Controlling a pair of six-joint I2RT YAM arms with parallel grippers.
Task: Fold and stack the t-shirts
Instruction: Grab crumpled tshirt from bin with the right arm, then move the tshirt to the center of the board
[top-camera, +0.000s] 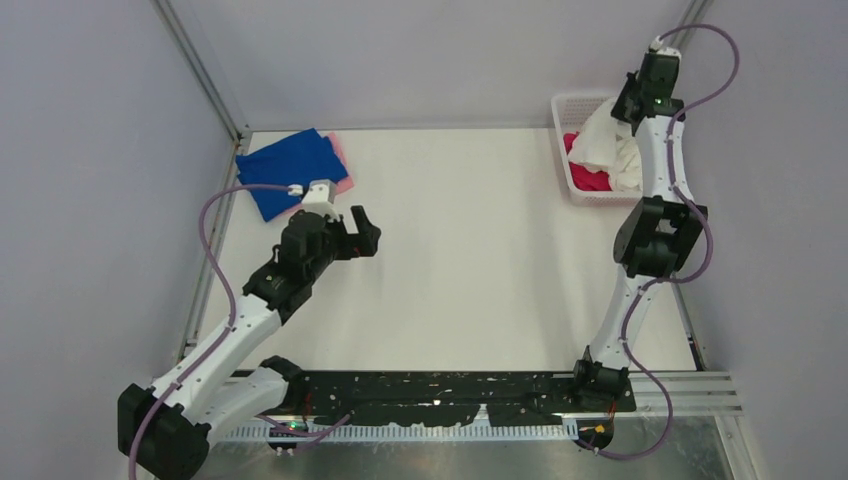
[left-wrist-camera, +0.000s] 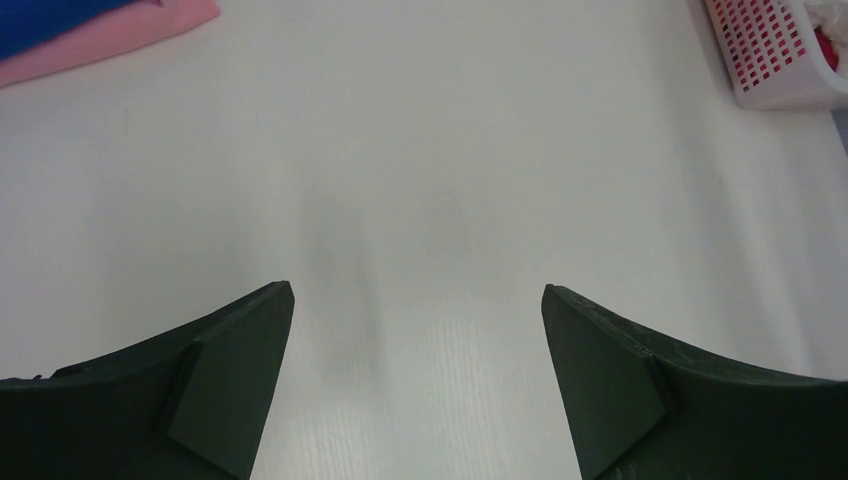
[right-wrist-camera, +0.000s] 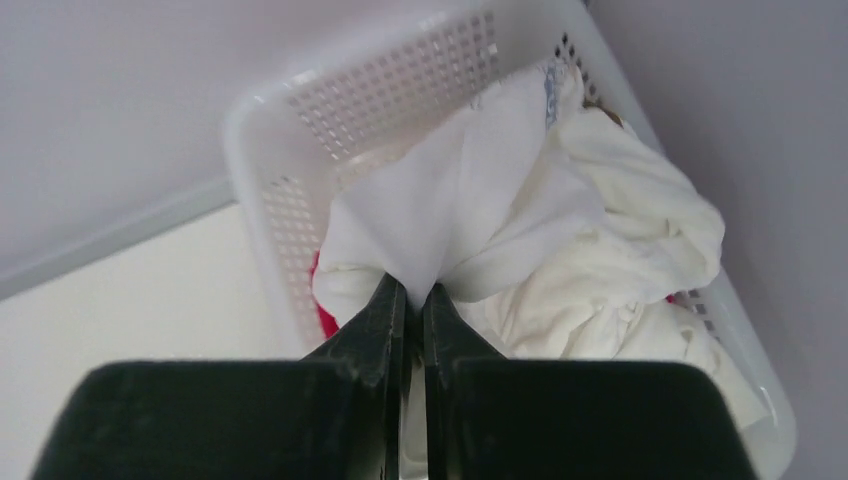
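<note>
Two folded shirts, the blue t-shirt (top-camera: 285, 170) on the pink t-shirt (top-camera: 343, 160), lie at ten o'clock on the table (top-camera: 470, 270) in the top view. At two o'clock the right gripper (right-wrist-camera: 410, 292) is clenched on a fold of the white t-shirt (right-wrist-camera: 480, 200), heaped in the basket (right-wrist-camera: 270, 120). Lifting may drag out the magenta t-shirt (top-camera: 590, 181) underneath, or tip the light basket, which sits by the table's edge. The left gripper (left-wrist-camera: 416, 292) hangs released over the bare centre, roomy enough for spreading cloth.

- Left arm bent, reaching forward and inward — left gripper (left-wrist-camera: 417, 295) jaws spread wide, holding nothing.
- Right arm stretched far forward — right gripper (right-wrist-camera: 410, 292) pinched tight on the white t-shirt (right-wrist-camera: 480, 200).
</note>
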